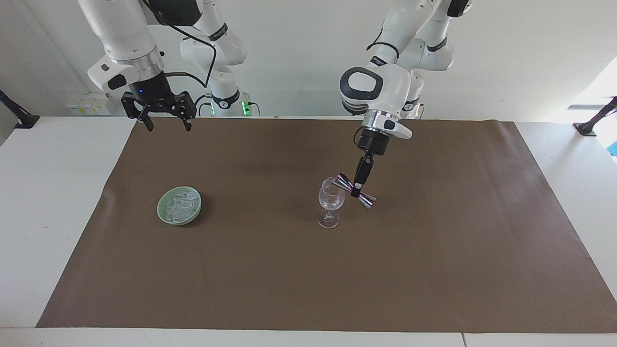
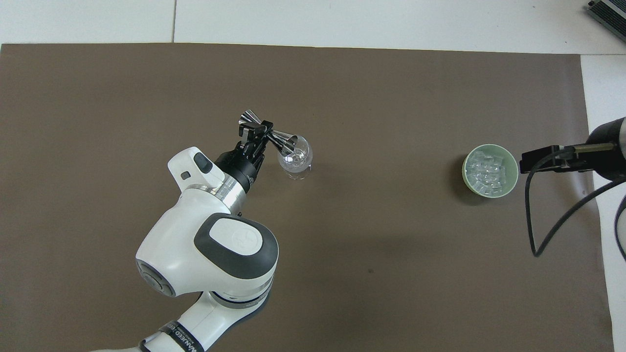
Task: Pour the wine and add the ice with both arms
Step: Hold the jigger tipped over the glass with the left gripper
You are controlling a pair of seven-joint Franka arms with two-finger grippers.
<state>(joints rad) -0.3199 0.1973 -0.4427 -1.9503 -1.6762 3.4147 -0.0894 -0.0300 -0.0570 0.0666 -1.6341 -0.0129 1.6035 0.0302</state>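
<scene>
Gripping a double-ended metal jigger [image 1: 355, 191] at its narrow waist, the left gripper [image 1: 357, 193] sits centre-right of the facing view, fingers clamped on it. Jigger is tilted, one cone resting over the rim of the wine glass [image 1: 330, 202], other cone pointing down toward lower right of frame. Glass stands upright on the brown mat [image 1: 434, 270], about mid-frame. Left arm [image 1: 381, 91] drops in from top right. Right gripper [image 1: 164, 118] hangs at upper left, over the mat's top edge, fingers spread apart, nothing between them; right arm waits. Green bowl [image 1: 161, 213] sits left of centre on the mat, holding the ice [image 1: 182, 204], a whitish glittery heap. Bowl and glass are well apart.

Overhead view: left arm [image 2: 215, 249] comes up from bottom left, left gripper [image 2: 255, 132] above centre-left of frame, shut on the jigger [image 2: 281, 141] waist. One cone mouth overlaps the glass [image 2: 299, 164] opening, other cone sticks out toward upper left. Glass is just right of the gripper. Bowl [image 2: 513, 168] w/ ice [image 2: 486, 173] is at mid-right, near the mat's edge. Only part of the right gripper [image 2: 547, 159] shows at the right edge, beside the bowl in frame.
</scene>
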